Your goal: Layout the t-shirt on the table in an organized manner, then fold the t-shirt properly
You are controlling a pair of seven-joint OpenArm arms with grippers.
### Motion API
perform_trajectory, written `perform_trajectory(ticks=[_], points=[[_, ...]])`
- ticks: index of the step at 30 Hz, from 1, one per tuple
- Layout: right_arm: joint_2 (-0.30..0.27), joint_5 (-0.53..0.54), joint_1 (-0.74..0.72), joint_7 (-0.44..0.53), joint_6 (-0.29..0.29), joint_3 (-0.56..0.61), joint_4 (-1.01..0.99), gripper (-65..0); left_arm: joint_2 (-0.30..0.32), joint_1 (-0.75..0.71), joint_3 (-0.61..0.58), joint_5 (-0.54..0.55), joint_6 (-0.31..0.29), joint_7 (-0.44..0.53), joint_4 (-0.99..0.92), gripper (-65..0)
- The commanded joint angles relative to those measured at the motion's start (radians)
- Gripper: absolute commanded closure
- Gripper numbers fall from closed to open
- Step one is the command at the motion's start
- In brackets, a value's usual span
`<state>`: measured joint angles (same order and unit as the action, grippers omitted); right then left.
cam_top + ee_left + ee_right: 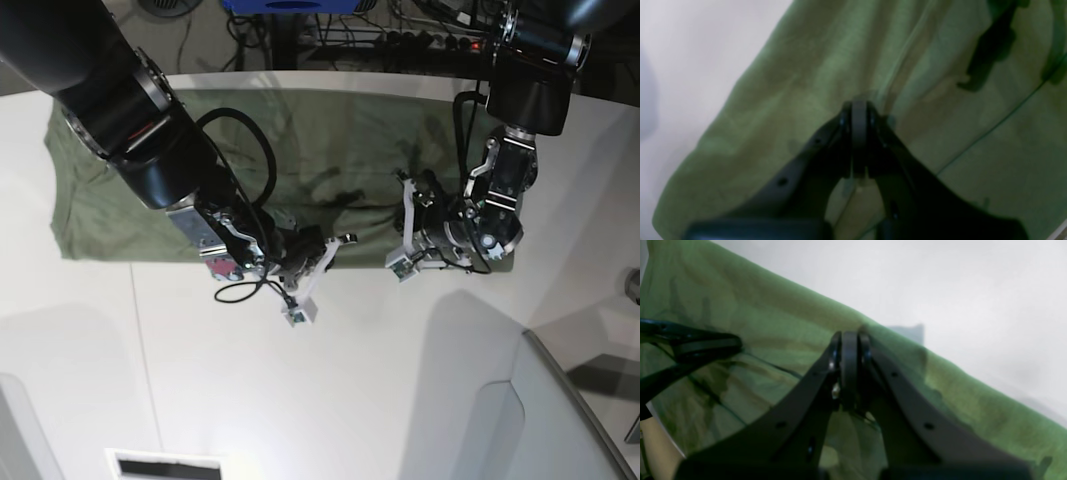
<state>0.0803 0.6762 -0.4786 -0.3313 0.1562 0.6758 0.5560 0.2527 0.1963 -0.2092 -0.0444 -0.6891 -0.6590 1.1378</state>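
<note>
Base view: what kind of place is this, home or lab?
Most likely a robotics lab or test bench. A large white table holds only a green t-shirt, two black robot arms work over it, and cables with a power strip crowd the floor behind.

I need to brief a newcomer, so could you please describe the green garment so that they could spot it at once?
Start at the large white smooth table that fills the base view. Across its far half lies the plain olive-green soft cotton t-shirt, spread wide and nearly flat, with both black robot arms reaching over its near edge. It is the only coloured cloth on the white surface.
</note>
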Motion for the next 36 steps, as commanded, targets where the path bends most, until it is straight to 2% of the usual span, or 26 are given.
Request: perform_trajectory(ticks=[1, 4, 8, 14, 23, 26, 29, 31, 36], points=[[-0.004, -0.020, -0.019, -0.015, -0.028, -0.003, 0.003, -1.5, 0.006, 0.010, 0.000, 0.007, -0.009, -0.006, 0.012, 0.0], [-0.004, -0.020, -0.021, -0.015, -0.033, -0.003, 0.003, -1.5, 0.006, -0.007, 0.000, 0.005, -0.009, -0.006, 0.021, 0.0], [-0.006, -0.020, -0.022, -0.015, -0.111, -0.001, 0.003, -1.5, 0.020, -0.037, -0.002, 0.002, -0.009, -0.008, 0.080, 0.0], [-0.006, -0.020, -0.035, -0.015, -0.119, -0.001, 0.003, -1.5, 0.055, -0.054, -0.055, 0.008, -0.009, -0.008, 0.120, 0.0], [-0.012, -0.020, -0.035, -0.013, -0.122, -0.003, 0.003, -1.5, 0.086, -0.062, -0.043, 0.004, -0.009, -0.008, 0.155, 0.0], [-0.012, -0.020, -0.035, -0.013, -0.129, -0.003, 0.003, -1.5, 0.095, -0.057, 0.014, 0.002, -0.009, -0.006, 0.160, 0.0], [-0.014, -0.020, -0.035, -0.013, -0.205, -0.003, 0.003, -1.5, 0.096, -0.056, 0.078, 0.001, -0.009, -0.003, 0.155, 0.0], [-0.014, -0.020, -0.035, -0.013, -0.235, -0.003, 0.003, -1.5, 0.102, -0.056, 0.104, 0.001, -0.009, -0.002, 0.153, 0.0], [-0.014, -0.020, -0.035, -0.013, -0.238, -0.003, 0.005, -1.5, 0.118, -0.054, 0.156, 0.001, -0.009, 0.002, 0.144, 0.0]])
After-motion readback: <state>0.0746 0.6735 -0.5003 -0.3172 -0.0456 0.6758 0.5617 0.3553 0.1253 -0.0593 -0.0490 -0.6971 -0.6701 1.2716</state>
